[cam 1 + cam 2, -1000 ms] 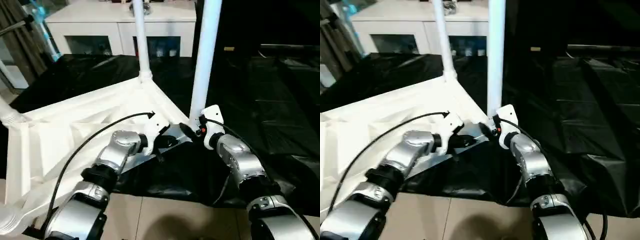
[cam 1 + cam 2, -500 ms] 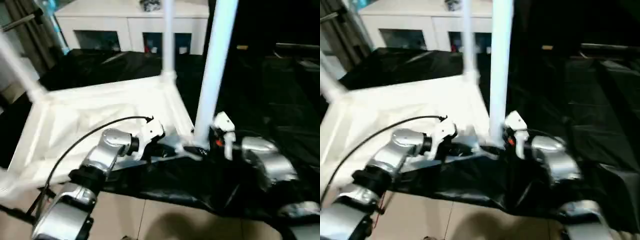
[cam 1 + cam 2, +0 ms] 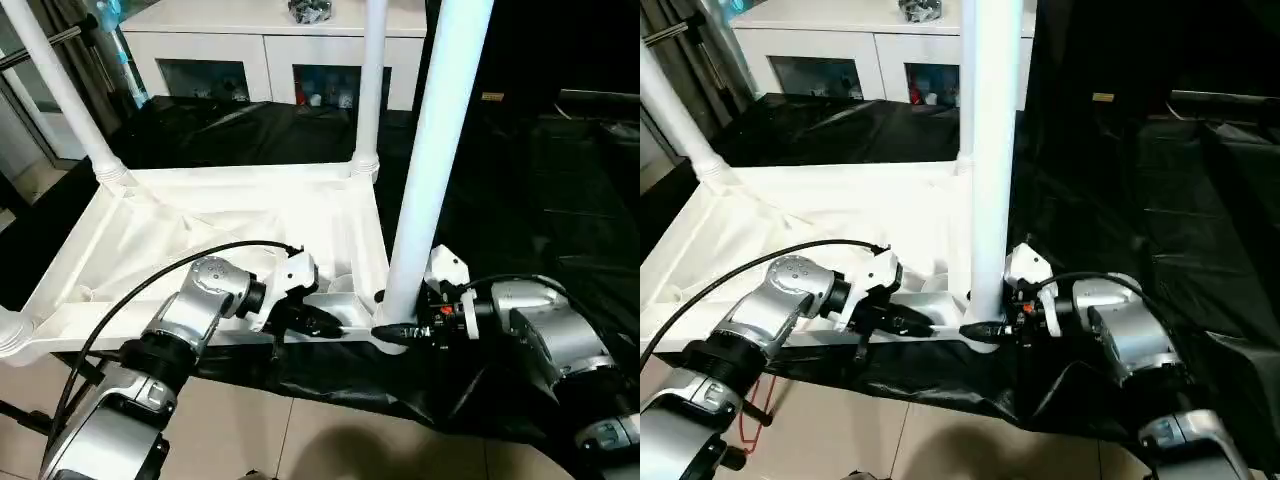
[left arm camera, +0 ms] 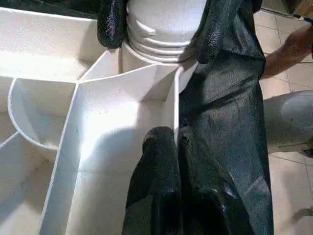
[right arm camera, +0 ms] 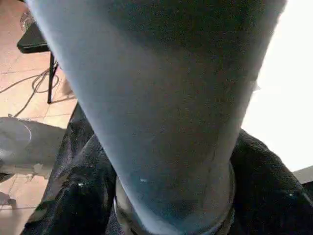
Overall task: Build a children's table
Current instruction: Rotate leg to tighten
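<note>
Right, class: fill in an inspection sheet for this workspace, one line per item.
Surface: black sheeting over a table.
Job's things: tabletop upside down, ribs up; three legs seen standing in corner sockets, the nearest leg the closest to the camera.
Clutter: nothing seen.
End effectors: left end effector shut on the tabletop's near rim; right end effector around the nearest leg's base.
Cables: black cable looping over the left arm.
Surroundings: white cabinet behind.

Tabletop [image 3: 230,215] and 3 visible legs [image 3: 430,170] showing white; table sheet [image 3: 560,200] showing black; forearms [image 3: 195,305] showing silver.
</note>
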You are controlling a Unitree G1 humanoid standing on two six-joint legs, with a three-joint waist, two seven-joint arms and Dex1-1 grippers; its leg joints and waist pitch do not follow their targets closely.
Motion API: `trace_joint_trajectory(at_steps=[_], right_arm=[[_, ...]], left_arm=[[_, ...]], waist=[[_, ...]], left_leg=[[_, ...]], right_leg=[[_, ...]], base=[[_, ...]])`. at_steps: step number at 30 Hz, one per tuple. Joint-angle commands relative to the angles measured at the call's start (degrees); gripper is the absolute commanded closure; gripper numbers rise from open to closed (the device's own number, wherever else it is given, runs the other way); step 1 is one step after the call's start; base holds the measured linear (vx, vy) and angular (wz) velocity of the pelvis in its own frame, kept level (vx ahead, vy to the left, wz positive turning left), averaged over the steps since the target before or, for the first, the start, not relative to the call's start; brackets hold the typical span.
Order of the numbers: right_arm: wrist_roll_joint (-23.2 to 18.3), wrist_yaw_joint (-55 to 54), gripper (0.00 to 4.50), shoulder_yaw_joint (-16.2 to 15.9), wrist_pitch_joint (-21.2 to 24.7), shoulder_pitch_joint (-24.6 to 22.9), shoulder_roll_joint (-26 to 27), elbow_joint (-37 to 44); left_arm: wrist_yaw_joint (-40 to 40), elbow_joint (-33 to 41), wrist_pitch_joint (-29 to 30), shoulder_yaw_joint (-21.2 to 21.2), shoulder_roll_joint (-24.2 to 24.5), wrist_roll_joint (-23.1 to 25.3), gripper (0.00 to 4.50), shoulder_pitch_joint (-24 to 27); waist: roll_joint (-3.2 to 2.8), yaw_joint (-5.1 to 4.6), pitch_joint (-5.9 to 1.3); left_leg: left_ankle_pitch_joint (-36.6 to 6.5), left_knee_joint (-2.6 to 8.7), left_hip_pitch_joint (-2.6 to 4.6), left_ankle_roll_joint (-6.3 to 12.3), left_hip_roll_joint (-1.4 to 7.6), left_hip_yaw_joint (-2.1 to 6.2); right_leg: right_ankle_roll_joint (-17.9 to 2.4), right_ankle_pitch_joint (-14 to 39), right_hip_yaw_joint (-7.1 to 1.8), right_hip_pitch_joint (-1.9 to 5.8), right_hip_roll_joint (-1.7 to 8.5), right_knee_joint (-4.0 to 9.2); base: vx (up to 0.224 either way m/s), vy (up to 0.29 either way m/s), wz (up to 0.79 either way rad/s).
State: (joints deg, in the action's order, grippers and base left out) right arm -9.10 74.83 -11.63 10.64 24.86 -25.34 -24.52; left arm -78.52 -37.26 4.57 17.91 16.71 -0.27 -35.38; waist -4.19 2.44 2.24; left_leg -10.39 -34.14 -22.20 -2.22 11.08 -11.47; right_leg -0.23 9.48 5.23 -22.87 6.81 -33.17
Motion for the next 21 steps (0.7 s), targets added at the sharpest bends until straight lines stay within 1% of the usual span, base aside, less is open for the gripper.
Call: trace_joint_trajectory(at_steps=[1, 2, 3, 4, 5, 6, 7, 8, 9, 10, 11, 12, 13, 14, 15, 16, 17, 18, 19, 20, 21], right_arm=[[-0.16, 0.30, 1.77, -2.66, 1.17, -1.85, 1.43, 0.72], [-0.18, -0.34, 1.77, -2.42, 1.18, -2.11, 1.89, 0.58], [-0.23, -2.60, 1.79, -1.65, 1.03, -2.54, 3.23, -0.16], [0.01, -4.74, 1.82, -1.14, 1.13, -2.59, 4.22, -0.90], [0.49, -6.83, 1.82, -0.79, 1.05, -2.51, 5.03, -1.67], [1.19, -9.30, 1.82, -0.53, 0.18, -2.46, 6.08, -2.61], [2.05, -12.09, 1.82, -0.34, -0.14, -2.38, 7.17, -3.55], [3.08, -15.56, 1.82, -0.05, -0.09, -2.00, 8.36, -4.91], [4.21, -19.08, 1.82, 0.22, -0.09, -1.44, 9.46, -6.40], [5.27, -22.71, 1.83, 0.52, -0.62, -0.76, 10.72, -8.09], [5.84, -25.66, 1.83, 0.94, -1.17, -0.22, 11.86, -9.43], [6.06, -29.56, 1.83, 1.84, -1.29, 0.70, 13.54, -11.33], [6.06, -29.56, 1.83, 1.84, -1.29, 0.70, 13.54, -11.33], [6.28, -34.12, 1.83, 3.02, -0.90, 1.99, 15.58, -13.60], [6.56, -38.73, 1.83, 4.13, 0.00, 3.38, 17.47, -15.91], [6.82, -41.47, 1.83, 4.67, 0.53, 4.28, 18.59, -17.40], [6.89, -41.94, 1.83, 4.74, 0.56, 4.47, 18.80, -17.70], [7.66, -46.02, 1.83, 5.11, 0.41, 6.18, 20.53, -20.33], [7.80, -46.33, 1.83, 5.05, 0.18, 6.41, 20.74, -20.64], [7.63, -46.90, 1.48, 5.30, -0.81, 7.57, 21.87, -22.04], [7.10, -46.55, 1.13, 5.68, -1.15, 8.03, 22.35, -22.52]], left_arm=[[0.72, 1.98, -0.51, 0.23, -0.95, -0.87, 4.50, -0.05], [1.39, 1.82, -0.51, 0.16, -1.22, -0.78, 4.50, -0.03], [3.76, 1.07, -0.77, -0.11, -2.03, -0.23, 4.50, -0.15], [5.69, 0.45, -0.46, -0.40, -2.69, 0.05, 4.50, -0.39], [7.24, -0.07, -0.03, -0.69, -3.24, 0.21, 4.50, -0.60], [9.16, -0.73, 0.14, -1.14, -4.04, 0.29, 4.50, -0.88], [11.16, -1.41, 0.59, -1.70, -4.92, 0.34, 4.50, -1.18], [12.89, -1.99, 0.92, -2.15, -5.71, 0.41, 4.50, -1.48], [14.64, -2.57, 1.18, -2.46, -6.42, 0.69, 4.50, -1.88], [16.74, -3.22, 1.56, -2.80, -7.21, 1.03, 4.50, -2.34], [18.43, -3.75, 1.92, -3.08, -7.88, 1.24, 4.50, -2.73], [20.90, -4.60, 2.44, -3.47, -8.84, 1.54, 4.50, -3.38], [20.90, -4.60, 2.44, -3.47, -8.84, 1.54, 4.50, -3.38], [23.76, -5.64, 3.24, -3.98, -10.04, 1.63, 4.50, -4.20], [26.62, -6.63, 3.96, -4.57, -11.24, 1.64, 4.50, -5.00], [28.39, -7.27, 4.31, -5.03, -12.03, 1.67, 4.50, -5.50], [28.64, -7.39, 4.39, -5.10, -12.19, 1.66, 4.50, -5.60], [30.55, -8.30, 4.95, -5.67, -13.47, 1.73, 4.50, -6.41], [30.67, -8.35, 5.00, -5.71, -13.63, 1.74, 4.50, -6.48], [30.84, -8.37, 5.29, -5.85, -14.39, 1.69, 4.50, -6.72], [30.68, -8.23, 5.41, -5.91, -14.67, 1.62, 4.50, -6.72]], waist=[[0.94, -0.01, -3.77], [0.95, 0.00, -3.74], [0.96, -0.02, -3.68], [0.72, -0.06, -3.54], [0.82, -0.12, -3.47], [0.95, -0.36, -3.34], [0.95, -0.70, -3.13], [0.96, -0.84, -3.03], [0.53, -1.19, -2.82], [0.81, -1.82, -2.65], [0.78, -2.19, -2.50], [1.01, -3.17, -2.03], [0.99, -3.50, -1.76], [0.88, -3.94, -1.63], [0.49, -5.03, -1.30], [-0.02, -5.93, -1.31], [-0.31, -6.43, -1.04], [-1.09, -6.70, -0.84], [-1.91, -5.80, -0.92], [-2.40, -3.51, -0.86], [0.46, -3.59, -0.65]], left_leg=[[-11.71, 4.07, 1.11, 5.42, 2.27, 0.84], [-11.87, 4.09, 1.09, 5.33, 2.27, 0.85], [-12.21, 4.11, 1.06, 5.21, 2.26, 0.83], [-13.44, 4.25, 1.15, 4.64, 2.27, 0.85], [-14.31, 4.34, 1.24, 4.19, 2.25, 0.85], [-16.00, 4.46, 1.28, 3.25, 2.12, 0.92], [-17.53, 4.56, 1.41, 2.28, 2.04, 0.95], [-18.60, 4.61, 1.53, 1.85, 1.95, 1.02], [-20.85, 4.73, 1.73, 0.89, 1.87, 1.27], [-22.71, 4.92, 1.51, 0.00, 1.74, 1.59], [-24.10, 4.98, 1.69, -0.33, 1.65, 1.63], [-29.23, 4.69, 2.67, -0.88, 1.37, 1.91], [-30.72, 4.45, 2.88, -0.98, 1.18, 2.01], [-31.92, 4.29, 3.13, -1.29, 1.02, 2.19], [-35.44, 3.59, 4.34, -1.75, 0.67, 2.46], [-37.67, 3.53, 4.78, -1.85, 0.67, 3.05], [-40.18, 4.23, 4.76, -1.98, 1.12, 3.44], [-45.65, 6.98, 2.48, -2.59, 2.75, 4.57], [-49.06, 9.63, 0.37, -3.80, 4.32, 5.24], [-55.10, 13.91, -0.70, -5.56, 4.78, 3.08], [-50.46, 11.90, 2.20, -4.74, 3.18, 1.58]], right_leg=[[-14.62, 10.24, -2.15, 2.75, 1.84, 2.98], [-14.55, 10.55, -2.15, 2.77, 1.86, 3.00], [-14.44, 11.04, -2.17, 2.73, 1.87, 3.08], [-14.11, 12.78, -2.18, 2.63, 1.90, 3.27], [-13.82, 14.00, -2.16, 2.57, 1.90, 3.49], [-13.21, 16.70, -2.11, 2.55, 1.92, 3.75], [-12.28, 19.75, -2.12, 2.34, 1.93, 4.11], [-11.74, 21.68, -2.08, 2.24, 2.00, 4.38], [-10.61, 25.37, -1.96, 2.09, 2.03, 4.71], [-9.14, 28.38, -1.69, 2.21, 1.98, 4.97], [-8.50, 30.18, -1.57, 2.01, 1.90, 5.23], [-5.96, 37.01, -0.99, 1.15, 1.86, 6.43], [-4.99, 39.64, -0.64, 0.91, 1.84, 6.79], [-3.98, 41.76, -0.19, 0.79, 1.84, 7.15], [-1.68, 45.53, 1.58, -0.01, 1.53, 8.72], [-0.04, 44.80, 3.42, 0.72, 1.33, 9.53], [0.24, 42.61, 4.37, 1.26, 0.97, 9.55], [-0.53, 34.39, 4.43, 4.49, 0.72, 6.17], [-2.74, 24.89, 2.26, 7.15, 0.94, -0.47], [-5.38, 12.30, 1.48, 7.37, -0.63, -4.93], [-4.79, 22.66, -0.90, 4.40, -0.70, -2.47]], base=[[0.000, 0.000, 0.00], [0.000, 0.000, 0.00], [0.000, 0.000, 0.00], [0.000, 0.000, 0.00], [0.000, 0.000, 0.00], [0.000, 0.000, 0.00], [0.000, 0.000, 0.00], [0.000, 0.000, 0.00], [0.000, 0.000, 0.00], [0.000, 0.000, 0.00], [-0.052, 0.008, -0.06], [-0.053, 0.007, -0.02], [-0.053, 0.007, -0.02], [-0.064, 0.006, -0.02], [-0.070, 0.010, -0.04], [-0.070, 0.010, -0.04], [0.000, 0.000, 0.00], [-0.076, 0.049, -0.05], [-0.076, 0.049, -0.05], [-0.068, -0.003, 0.10], [0.050, -0.075, 0.23]])
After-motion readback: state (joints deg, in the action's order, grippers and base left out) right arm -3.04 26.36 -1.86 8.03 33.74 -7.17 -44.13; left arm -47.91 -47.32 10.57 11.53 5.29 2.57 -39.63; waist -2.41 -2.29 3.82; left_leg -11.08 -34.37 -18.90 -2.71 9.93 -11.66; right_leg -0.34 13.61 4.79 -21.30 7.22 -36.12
